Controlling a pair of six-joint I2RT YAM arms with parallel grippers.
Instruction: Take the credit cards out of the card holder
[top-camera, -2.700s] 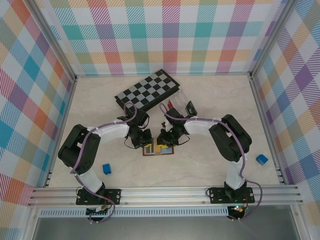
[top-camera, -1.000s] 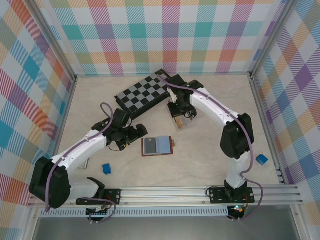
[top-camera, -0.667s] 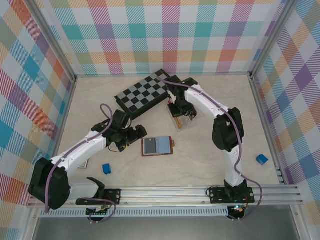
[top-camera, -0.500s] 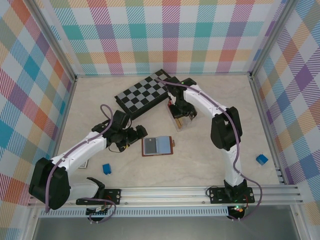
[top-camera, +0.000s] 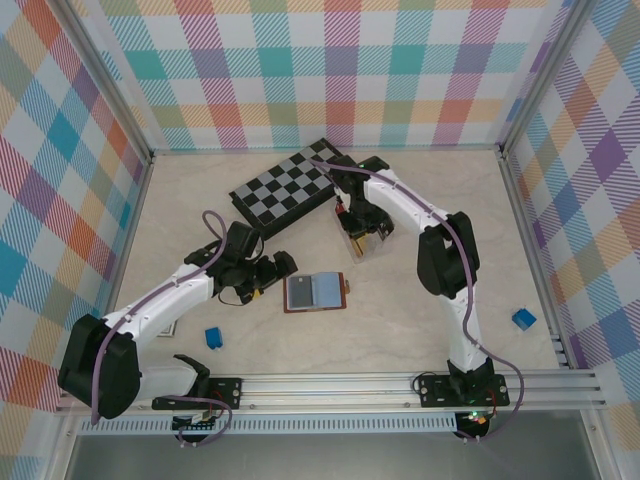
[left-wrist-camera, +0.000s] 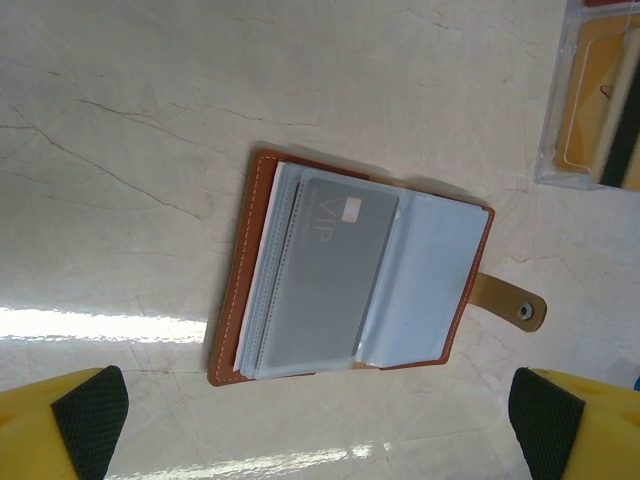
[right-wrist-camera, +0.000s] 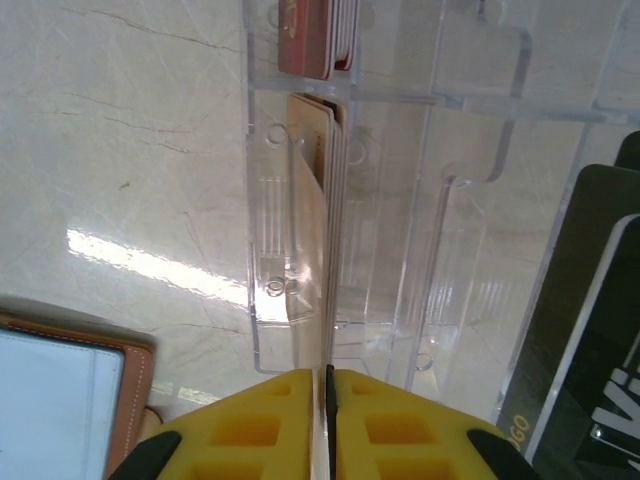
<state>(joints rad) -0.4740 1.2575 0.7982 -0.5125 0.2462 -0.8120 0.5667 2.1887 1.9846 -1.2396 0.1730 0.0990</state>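
One card has gone from the card holder (top-camera: 316, 291) to the clear compartment box (top-camera: 366, 246) at its 1 o'clock, where my right gripper (right-wrist-camera: 328, 385) pinches that edge-on card (right-wrist-camera: 327, 250) in a slot. My left gripper (top-camera: 272, 272) waits at 9 o'clock, spread wide. The holder lies open, its grey VIP card (left-wrist-camera: 335, 270) still to pull.

A black-and-grey chessboard (top-camera: 292, 180) lies at an angle on the far middle of the pale marbled table (top-camera: 420, 300). Near its right end sits a clear plastic compartment box (right-wrist-camera: 470, 120), split by dividers into several slots. One small blue cube (top-camera: 213, 338) rests front left and another blue cube (top-camera: 523, 319) lies well apart at front right. Pastel plaid walls (top-camera: 330, 70) enclose the table, and an aluminium rail (top-camera: 330, 385) runs along its near edge.
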